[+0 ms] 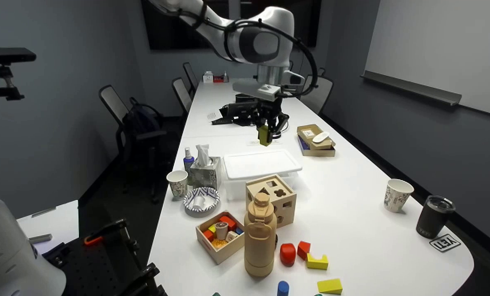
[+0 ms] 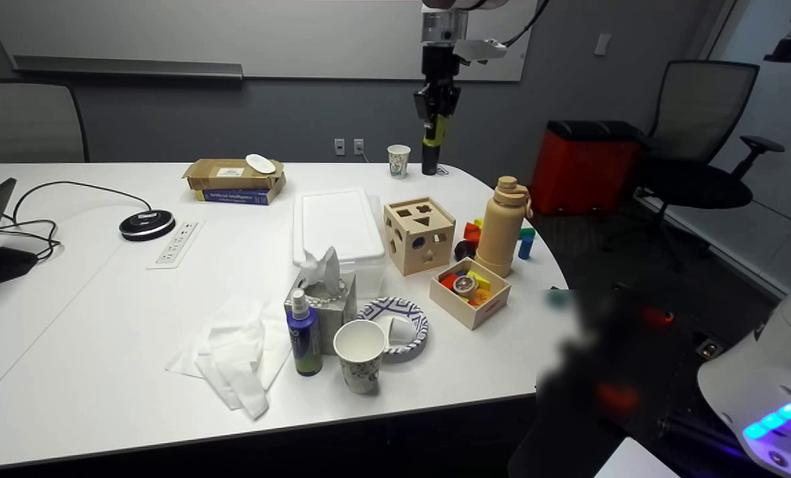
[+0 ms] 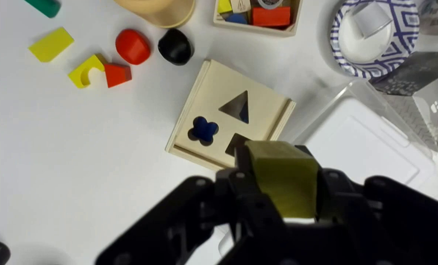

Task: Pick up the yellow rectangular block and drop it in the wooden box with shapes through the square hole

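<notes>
The yellow rectangular block [image 3: 288, 184] is between the fingers of my gripper [image 3: 274, 156], which is shut on it. The block also shows in both exterior views [image 1: 264, 135] [image 2: 438, 131]. There my gripper [image 1: 271, 119] [image 2: 437, 109] is well above the table, and the block touches nothing below. The wooden box with shapes [image 1: 286, 213] [image 2: 414, 259] [image 3: 211, 99] stands upright on the table, apart from the block. Its top has a triangle, a clover and a square hole [image 3: 236, 144]. In the wrist view the block and a finger cover part of the square hole.
A lidded plastic bin [image 1: 261, 164] stands against the box's side. A tan bottle [image 1: 260, 242] and a small tray of blocks [image 2: 468, 312] stand close by. Loose pieces, including a yellow arch [image 3: 86, 70] and a yellow wedge [image 3: 51, 44], lie on the table. A tissue box [image 2: 335, 312] stands by the bin.
</notes>
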Controlling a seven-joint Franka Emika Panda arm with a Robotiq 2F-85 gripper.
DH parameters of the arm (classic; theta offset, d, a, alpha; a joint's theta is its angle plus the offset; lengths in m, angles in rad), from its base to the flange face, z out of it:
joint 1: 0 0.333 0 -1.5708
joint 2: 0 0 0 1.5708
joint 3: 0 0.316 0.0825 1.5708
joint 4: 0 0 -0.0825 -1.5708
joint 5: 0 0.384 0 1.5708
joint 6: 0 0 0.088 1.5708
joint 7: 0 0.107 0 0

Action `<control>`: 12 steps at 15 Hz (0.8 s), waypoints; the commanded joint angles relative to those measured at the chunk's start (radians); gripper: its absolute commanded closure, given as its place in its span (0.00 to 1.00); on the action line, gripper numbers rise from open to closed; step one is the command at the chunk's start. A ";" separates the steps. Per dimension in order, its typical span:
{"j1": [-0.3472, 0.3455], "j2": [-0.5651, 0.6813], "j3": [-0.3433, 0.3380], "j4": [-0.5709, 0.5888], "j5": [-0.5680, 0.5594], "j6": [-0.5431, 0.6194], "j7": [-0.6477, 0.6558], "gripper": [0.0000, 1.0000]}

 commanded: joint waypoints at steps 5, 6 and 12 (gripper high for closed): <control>-0.019 0.401 0.051 0.445 0.004 -0.090 0.130 0.92; -0.017 0.437 0.051 0.480 -0.001 -0.093 0.144 0.92; -0.010 0.587 0.036 0.642 -0.003 -0.170 0.265 0.92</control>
